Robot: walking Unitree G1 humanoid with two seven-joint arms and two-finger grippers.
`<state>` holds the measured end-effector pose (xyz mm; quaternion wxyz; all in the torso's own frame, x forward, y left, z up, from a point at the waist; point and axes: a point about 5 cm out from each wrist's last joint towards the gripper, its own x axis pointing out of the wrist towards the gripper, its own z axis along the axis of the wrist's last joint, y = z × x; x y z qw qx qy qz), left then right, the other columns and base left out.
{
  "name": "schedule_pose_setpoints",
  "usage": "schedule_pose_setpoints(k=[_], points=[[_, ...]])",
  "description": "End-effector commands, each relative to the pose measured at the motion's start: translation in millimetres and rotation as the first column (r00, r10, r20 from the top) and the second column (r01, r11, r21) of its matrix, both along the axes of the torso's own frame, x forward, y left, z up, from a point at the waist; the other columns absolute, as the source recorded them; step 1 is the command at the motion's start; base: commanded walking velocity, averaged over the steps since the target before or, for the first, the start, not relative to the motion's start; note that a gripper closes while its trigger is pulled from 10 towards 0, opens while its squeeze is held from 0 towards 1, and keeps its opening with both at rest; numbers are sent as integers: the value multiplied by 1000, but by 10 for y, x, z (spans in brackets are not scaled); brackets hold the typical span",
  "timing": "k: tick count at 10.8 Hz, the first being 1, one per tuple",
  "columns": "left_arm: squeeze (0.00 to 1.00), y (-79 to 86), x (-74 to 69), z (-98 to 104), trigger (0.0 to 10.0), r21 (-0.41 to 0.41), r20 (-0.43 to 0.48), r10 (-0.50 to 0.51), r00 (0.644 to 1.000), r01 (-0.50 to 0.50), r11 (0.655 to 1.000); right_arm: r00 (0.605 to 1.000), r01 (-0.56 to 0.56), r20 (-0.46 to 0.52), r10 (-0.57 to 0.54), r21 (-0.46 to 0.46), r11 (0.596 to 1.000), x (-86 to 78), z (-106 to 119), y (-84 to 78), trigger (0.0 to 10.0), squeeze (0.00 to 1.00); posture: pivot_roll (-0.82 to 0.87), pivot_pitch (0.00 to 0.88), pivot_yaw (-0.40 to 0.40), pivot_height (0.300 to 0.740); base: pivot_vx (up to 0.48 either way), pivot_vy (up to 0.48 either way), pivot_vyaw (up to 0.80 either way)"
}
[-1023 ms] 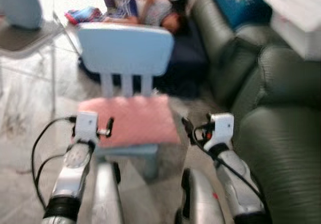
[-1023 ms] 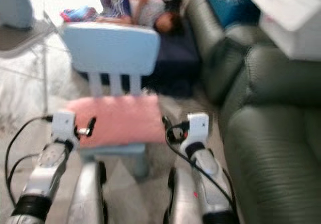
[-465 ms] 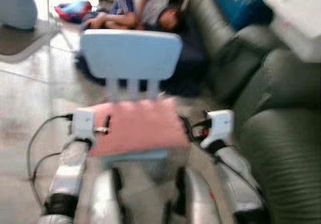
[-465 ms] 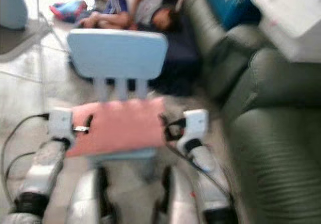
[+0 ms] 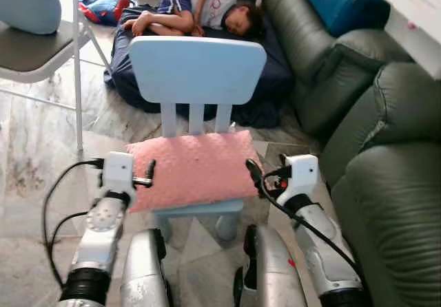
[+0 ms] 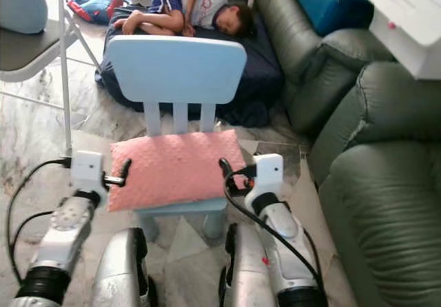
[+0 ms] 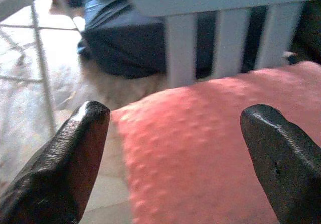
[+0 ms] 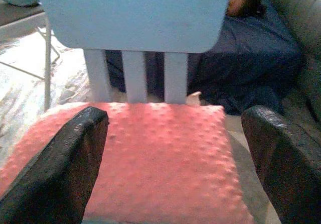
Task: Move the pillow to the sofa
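Left hand — fingers spread apart, holding nothing, poised at the left edge of the pillow. Right hand — fingers likewise apart, empty, at the pillow's right edge; its wrist view looks straight across the pink surface between the two fingers.

Pillow — pink, dimpled, lying flat on the seat of a small light-blue chair, between the two hands.

Sofa — dark green, cushioned, just to the robot's right of the chair; a white box sits on its far part.

Surroundings — a person lies on a dark mat on the floor beyond the chair; a grey folding chair stands at far left.

Step in hand, as judged: approach complete, grasp not yet made. Next move calls for both hands to close in on the pillow's opposite edges evenly, lift it clear of the seat, then swing right to the sofa cushion
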<state>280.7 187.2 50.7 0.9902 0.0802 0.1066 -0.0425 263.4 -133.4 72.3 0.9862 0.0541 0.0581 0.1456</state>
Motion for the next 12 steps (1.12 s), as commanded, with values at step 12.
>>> schedule_pose_setpoints(k=[12], points=[[0,170,211,288,10000,84,75,15,997,-21,996,997,-9,-73,13,52,999,175,87,-115,10000,0,-39,338,-97,512,0,0,0]])
